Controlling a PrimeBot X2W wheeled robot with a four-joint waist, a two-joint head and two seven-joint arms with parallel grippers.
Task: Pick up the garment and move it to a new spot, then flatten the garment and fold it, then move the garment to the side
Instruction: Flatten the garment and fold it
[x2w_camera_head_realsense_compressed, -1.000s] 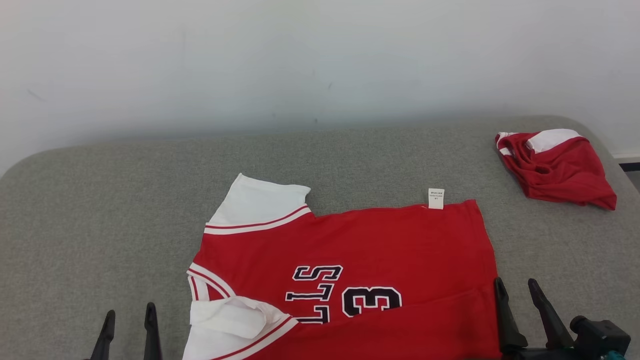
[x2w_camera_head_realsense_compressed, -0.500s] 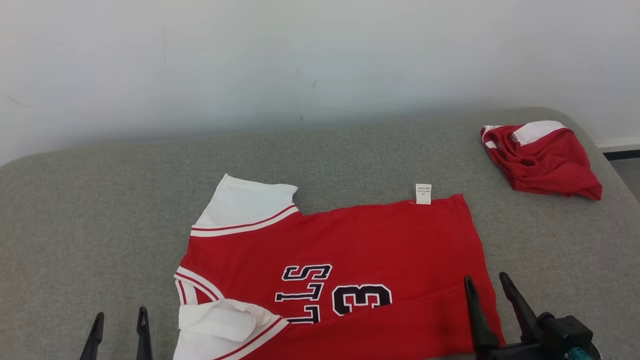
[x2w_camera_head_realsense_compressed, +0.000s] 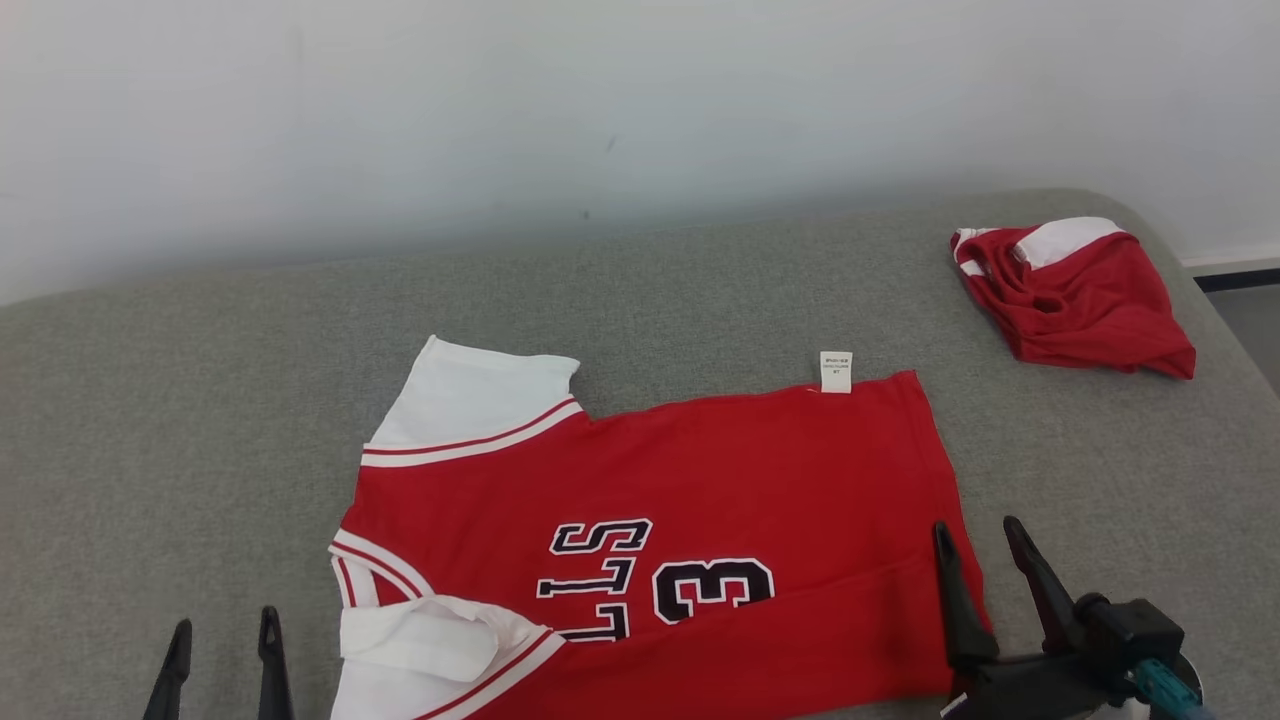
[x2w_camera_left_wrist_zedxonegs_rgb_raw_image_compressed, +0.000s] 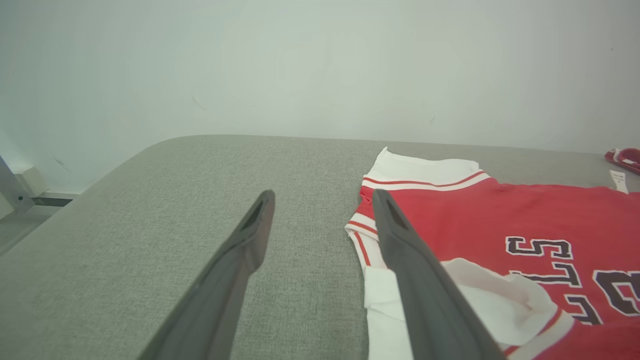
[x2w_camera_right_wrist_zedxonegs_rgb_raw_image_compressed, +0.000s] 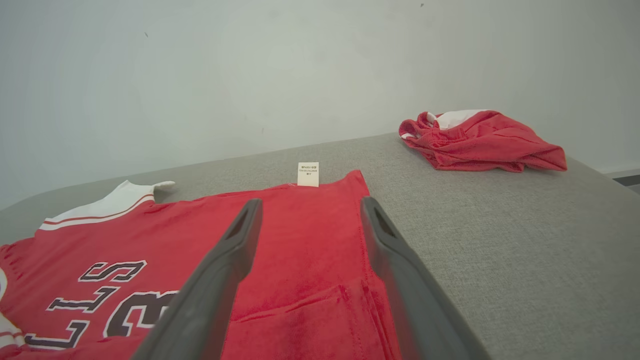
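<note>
The whole head view has slid a little since a second ago: the camera has turned, and the cloth itself has not moved. A grey, felt-covered tabletop (x2w_camera_head_realsense_compressed: 200, 400) with rounded corners stands against a pale wall. A red short-sleeved sports jersey with white sleeves and dark lettering (x2w_camera_head_realsense_compressed: 750, 470) lies spread along the middle of the near edge, collar end to the left and hem to the right. It is mostly flat, though its near sleeve is bunched and a crease runs along its near side. So the garment seems already placed, with flattening and folding yet to do. A second red and white garment, crumpled into a heap (x2w_camera_head_realsense_compressed: 1080, 300), sits well apart in the far right corner.

The right hand (x2w_camera_head_realsense_compressed: 976, 526) has edged inward and now stands over the jersey's right hem, fingers spread wide and holding nothing. It does not touch the cloth. The left hand (x2w_camera_head_realsense_compressed: 224, 620), equally wide and empty, stands over bare tabletop just left of the collar end. A small white label (x2w_camera_head_realsense_compressed: 835, 371) sticks out from the far edge of the jersey.
</note>
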